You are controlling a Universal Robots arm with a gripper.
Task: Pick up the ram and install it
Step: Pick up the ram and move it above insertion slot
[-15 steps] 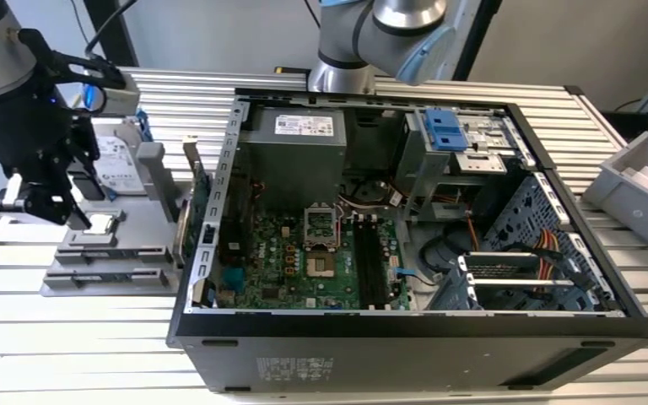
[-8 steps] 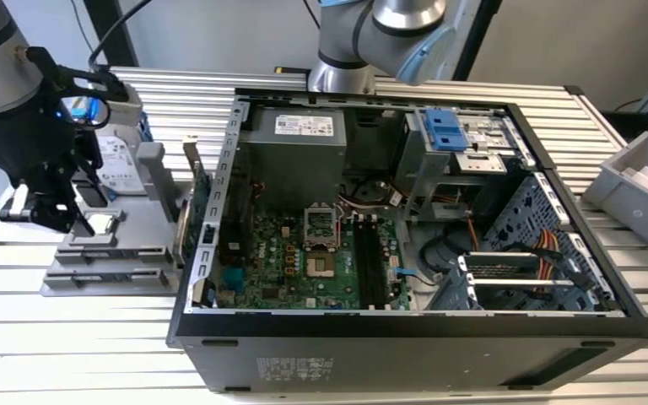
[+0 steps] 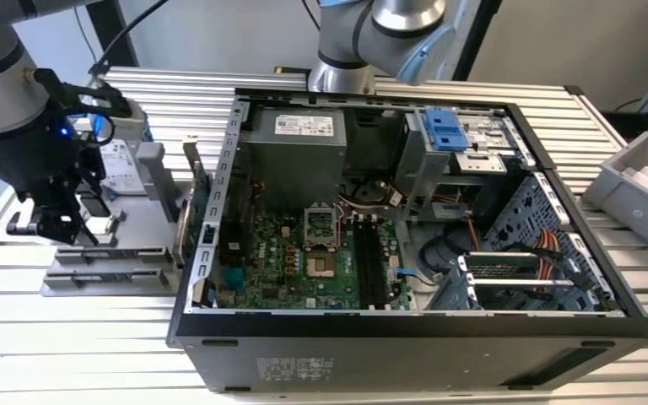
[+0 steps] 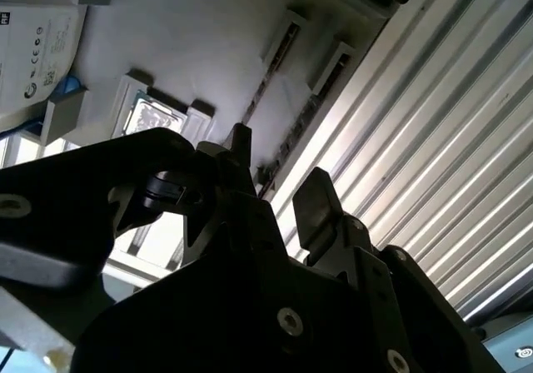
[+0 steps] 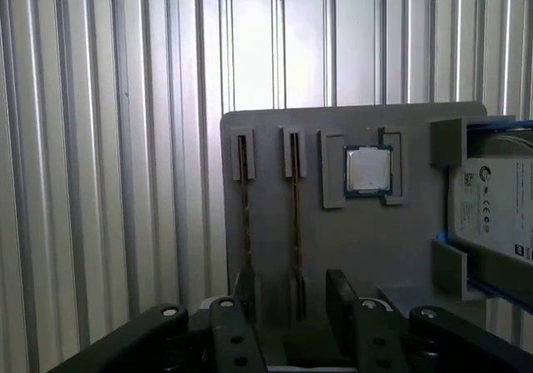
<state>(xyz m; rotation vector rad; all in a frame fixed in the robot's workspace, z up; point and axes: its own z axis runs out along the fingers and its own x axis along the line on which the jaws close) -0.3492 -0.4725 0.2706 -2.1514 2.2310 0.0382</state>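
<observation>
Two ram sticks stand on edge in slots of a grey holder plate [image 5: 350, 248]. In the first wrist view one ram stick [image 5: 295, 211] runs in between my fingers and the other ram stick [image 5: 243, 206] lies beside one finger. My gripper [image 5: 291, 294] is open and hangs well above the plate and the sticks. In the second wrist view the gripper [image 4: 279, 177] shows dark fingertips [image 4: 316, 196] over the same slots [image 4: 279, 52]. In the exterior view the gripper [image 3: 67, 229] is over the holder at the left of the open computer case [image 3: 414, 325].
A processor chip [image 5: 367, 171] and a silver hard drive in a blue frame [image 5: 500, 215] share the holder plate. Inside the case, black memory slots [image 3: 369, 261] sit on the green motherboard [image 3: 290, 261]. A green expansion card [image 3: 198, 221] stands by the case wall. A grey bin [image 3: 639, 181] is at the exterior view's right.
</observation>
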